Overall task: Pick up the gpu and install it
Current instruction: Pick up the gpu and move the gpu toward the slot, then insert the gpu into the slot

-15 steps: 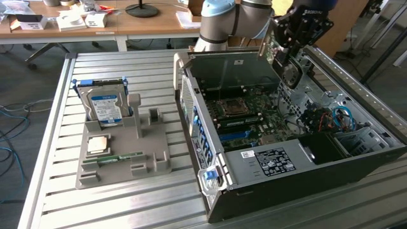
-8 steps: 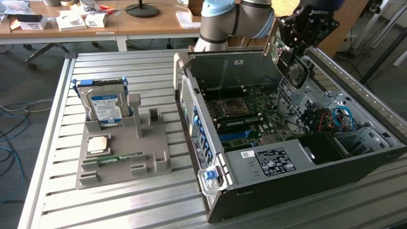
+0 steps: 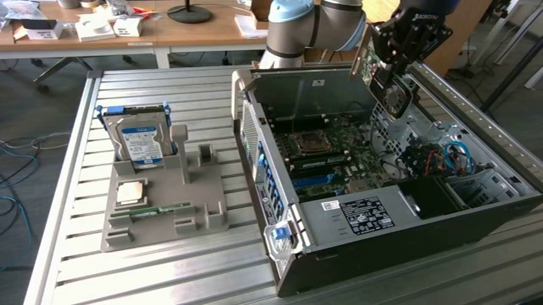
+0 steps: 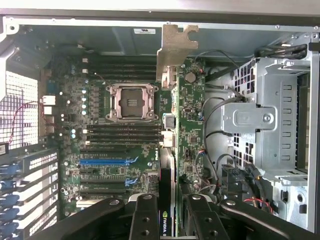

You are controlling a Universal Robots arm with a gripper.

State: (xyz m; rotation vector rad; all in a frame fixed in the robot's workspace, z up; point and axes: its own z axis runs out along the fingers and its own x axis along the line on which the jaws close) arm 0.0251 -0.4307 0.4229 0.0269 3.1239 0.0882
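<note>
**Pincer grips the gpu above the open case**

Well off to the exterior view's left of the pincer [image 3: 382, 71], a grey holder [image 3: 199, 210] sits on the slatted metal tabletop [image 3: 170, 267]. A silver hard drive [image 3: 141, 141] stands upright at the holder's far end. A square chip [image 3: 130, 191] and a narrow green memory stick [image 3: 151, 210] lie nearer its front.

Between the holder and the pincer lies the open computer case [image 3: 357, 248], with its motherboard [image 3: 327, 149] facing up. The empty processor socket [image 3: 309, 142] is below the pincer, toward the exterior view's left of it.

The pincer is pinching the gpu [image 3: 395, 98]. In the wrist view its black fingers [image 4: 144, 217] press on both faces of the card, which runs edge-on away from them. The pale metal bracket [image 4: 174, 47] is at the end farthest from the pincer, toward the case wall. The card hangs above the board, not seated in a slot.

Below the pincer, toward the exterior view's right, stands the metal drive cage [image 4: 270, 125], with blue cables [image 3: 458, 155] near it.
</note>
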